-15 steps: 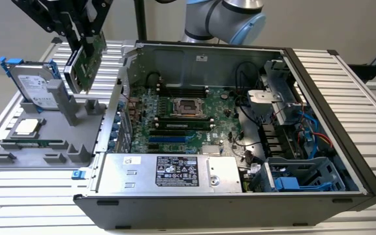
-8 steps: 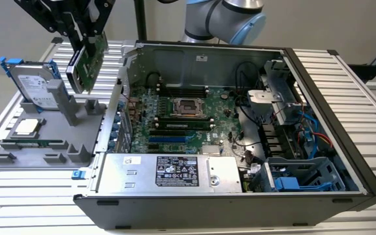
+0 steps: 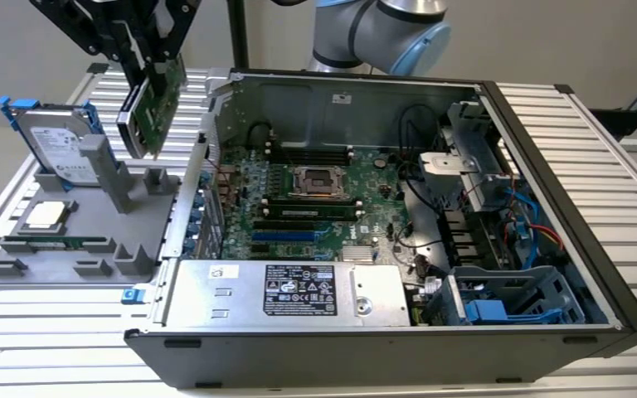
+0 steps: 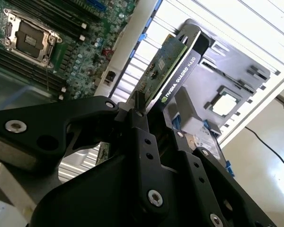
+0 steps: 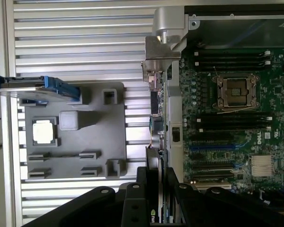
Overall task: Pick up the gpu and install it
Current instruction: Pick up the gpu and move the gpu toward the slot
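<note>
The black two-fingered gripper hangs at the far end of the exterior view's left side, with its fingers clamped together on the gpu, a small flat green circuit card with a black cooler block on one face. It grips the card by one edge. The card hangs upright, its flat faces vertical, in the air over the far part of the grey moulded fixture tray and touching nothing else. Just beside it, on the exterior view's right, rises the silver metal side wall of the open black computer case, and beyond that wall lies the green motherboard. On the tray a silver hard drive in a blue frame stands near the card.

As I judge it, the main hazard is that wall: the card sits close to its top edge, and a sideways move without enough height could catch the lower edge on the metal. Any later tilt would be a second worry, since a slanted card would meet a slot askew and jam or bend. An edge grip may also let the card pivot under any knock
</note>
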`<state>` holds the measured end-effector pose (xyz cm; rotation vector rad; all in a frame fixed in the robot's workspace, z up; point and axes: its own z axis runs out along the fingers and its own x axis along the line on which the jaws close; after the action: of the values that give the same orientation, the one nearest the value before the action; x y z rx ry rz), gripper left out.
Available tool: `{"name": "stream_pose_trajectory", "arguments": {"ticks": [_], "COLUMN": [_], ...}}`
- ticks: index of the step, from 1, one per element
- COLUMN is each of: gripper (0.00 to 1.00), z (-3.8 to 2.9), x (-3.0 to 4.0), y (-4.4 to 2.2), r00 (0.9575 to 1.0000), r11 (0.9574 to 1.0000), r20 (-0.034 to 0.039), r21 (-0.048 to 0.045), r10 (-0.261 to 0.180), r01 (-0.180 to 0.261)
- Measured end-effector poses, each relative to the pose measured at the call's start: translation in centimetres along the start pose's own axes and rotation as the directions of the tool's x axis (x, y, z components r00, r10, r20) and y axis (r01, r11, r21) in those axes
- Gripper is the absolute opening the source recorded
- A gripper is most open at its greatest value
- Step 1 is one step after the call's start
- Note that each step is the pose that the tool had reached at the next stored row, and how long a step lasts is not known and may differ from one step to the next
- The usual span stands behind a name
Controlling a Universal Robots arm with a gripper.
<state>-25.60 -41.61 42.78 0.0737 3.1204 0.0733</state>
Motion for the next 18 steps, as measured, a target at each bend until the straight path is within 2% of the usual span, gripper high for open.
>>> {"name": "stream_pose_trajectory", "arguments": {"ticks": [8, 13, 18], "gripper": [0.00, 0.00, 0.00], "z": [0.02, 0.03, 0.04], "x": [-0.67, -1.37, -1.47], "y": [0.03, 0.06, 0.07], "r00": [1.0000, 1.0000, 1.0000], "r11": [1.0000, 1.0000, 1.0000], "r20": [0.0001, 0.0001, 0.0001], "r21": [-0.0001, -0.0001, -0.0001], "r10": [0.000, 0.000, 0.000], "r01": [0.000, 0.000, 0.000]}}
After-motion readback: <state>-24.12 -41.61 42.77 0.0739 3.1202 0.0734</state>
